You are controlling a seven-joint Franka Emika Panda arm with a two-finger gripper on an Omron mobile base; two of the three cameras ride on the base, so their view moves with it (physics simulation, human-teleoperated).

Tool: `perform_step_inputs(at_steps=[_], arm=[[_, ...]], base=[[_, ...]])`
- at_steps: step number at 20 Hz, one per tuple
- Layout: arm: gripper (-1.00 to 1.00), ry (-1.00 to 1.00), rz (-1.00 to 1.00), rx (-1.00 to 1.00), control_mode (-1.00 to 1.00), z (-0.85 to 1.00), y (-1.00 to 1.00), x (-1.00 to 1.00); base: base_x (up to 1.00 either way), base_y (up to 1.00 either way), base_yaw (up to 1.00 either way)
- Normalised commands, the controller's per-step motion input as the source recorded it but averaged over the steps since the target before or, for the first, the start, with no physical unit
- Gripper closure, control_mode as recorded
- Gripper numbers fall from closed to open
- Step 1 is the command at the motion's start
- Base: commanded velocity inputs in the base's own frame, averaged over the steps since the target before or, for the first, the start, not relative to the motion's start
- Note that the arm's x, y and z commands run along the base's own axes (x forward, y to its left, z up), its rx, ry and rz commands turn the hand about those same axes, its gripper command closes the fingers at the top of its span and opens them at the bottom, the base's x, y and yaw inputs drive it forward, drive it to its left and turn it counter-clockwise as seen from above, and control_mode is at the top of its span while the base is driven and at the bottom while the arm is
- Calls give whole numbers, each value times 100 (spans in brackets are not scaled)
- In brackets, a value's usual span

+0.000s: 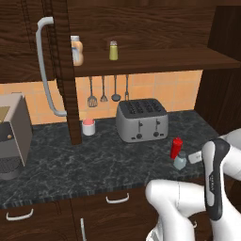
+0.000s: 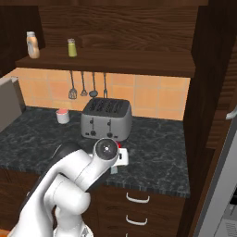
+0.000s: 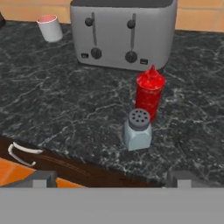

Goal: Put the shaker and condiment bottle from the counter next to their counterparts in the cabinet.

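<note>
With your gripper (image 3: pixel 109 177) wide open, take the small, light, likely slippery glassy shaker (image 3: pixel 138 130) just before the red condiment bottle (image 3: pixel 149 94) by its square body under the cap

Upright grey-blue shaker (image 3: pixel 138 130) just before red condiment bottle (image 3: pixel 149 92), near counter (image 3: pixel 65 109) edge

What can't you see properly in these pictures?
- Right base view: the robot's white arm covers the shaker and most of the condiment bottle.
- Left base view: the cabinet door edge hides part of the tan-orange bottle.
- Hand view: the toaster top is cut off by the edge.
</note>
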Motion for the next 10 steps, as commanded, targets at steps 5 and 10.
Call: perform_step_inputs(at_steps=[5,10], arm=[[-100,0,0,-1,-100,-39,0,13],[-100,0,0,0,-100,-22,0,11]], base=[[0,0,0],[0,0,0]])
